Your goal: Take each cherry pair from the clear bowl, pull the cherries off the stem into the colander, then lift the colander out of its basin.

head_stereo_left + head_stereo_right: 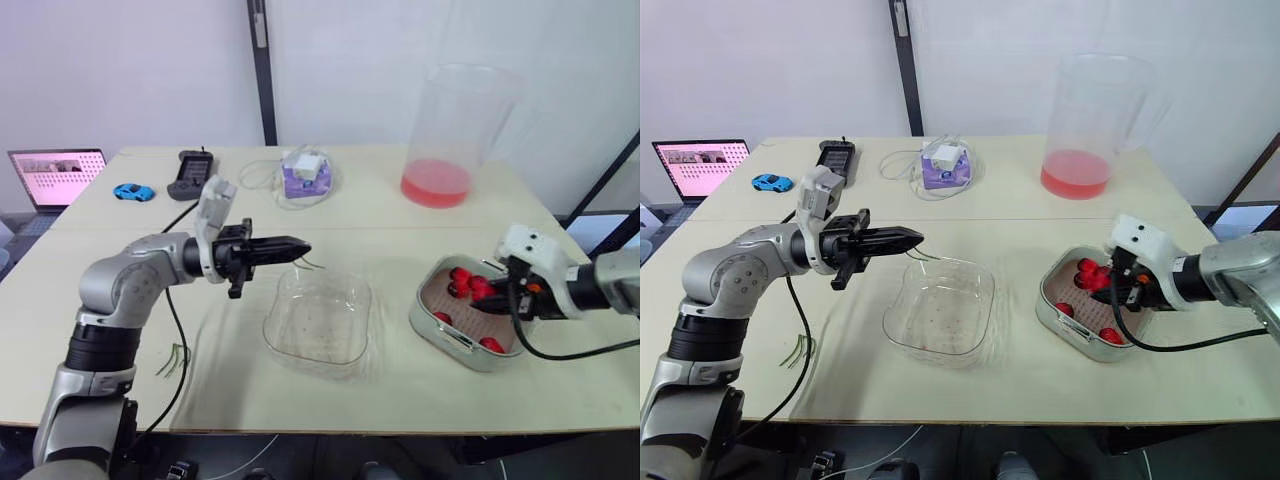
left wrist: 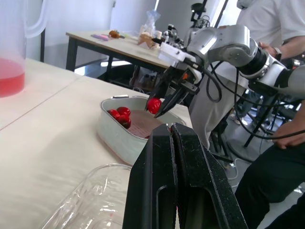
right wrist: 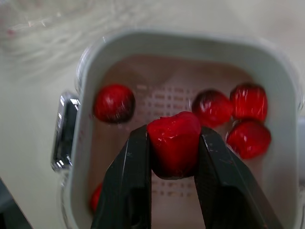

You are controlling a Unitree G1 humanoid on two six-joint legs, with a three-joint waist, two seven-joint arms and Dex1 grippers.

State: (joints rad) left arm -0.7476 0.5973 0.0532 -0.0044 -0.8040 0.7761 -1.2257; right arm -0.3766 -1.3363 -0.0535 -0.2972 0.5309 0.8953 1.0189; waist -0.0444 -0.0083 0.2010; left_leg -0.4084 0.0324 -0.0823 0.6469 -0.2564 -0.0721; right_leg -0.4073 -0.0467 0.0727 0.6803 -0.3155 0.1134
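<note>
Head view, lower left: loose green stems (image 1: 175, 357) lie on the tabletop (image 1: 400, 400) beside the left arm's cable. Lower centre: clear bowl (image 1: 318, 320), upright. Right of it and apart from it, the white basin (image 1: 440, 335) with the pinkish perforated colander (image 3: 162, 100) seated inside. Several red cherries (image 3: 113, 102) lie on the colander floor, most along one side. Right pincer (image 1: 483, 292) hangs over the colander at centre right, pinching one cherry (image 3: 174, 143) between its two black fingers, clear of the colander floor. Left pincer (image 1: 300, 245) is at mid-frame, level, pointing right, with its tip over the bowl's far left rim and its fingers pressed together. A thin green stem (image 1: 313, 264) shows just below the tip; it is pinched. Farther back, left to right: open laptop (image 1: 55, 175) off the tabletop's left edge, blue toy car (image 1: 133, 191), black controller (image 1: 192, 172), purple box (image 1: 305, 178) with a white adapter and cord on top. Upper right: tall clear pitcher (image 1: 445, 140) with red liquid in the bottom. In the left wrist view a person (image 2: 267, 157) in a white top and light trousers stands beyond the tabletop behind the right arm.
</note>
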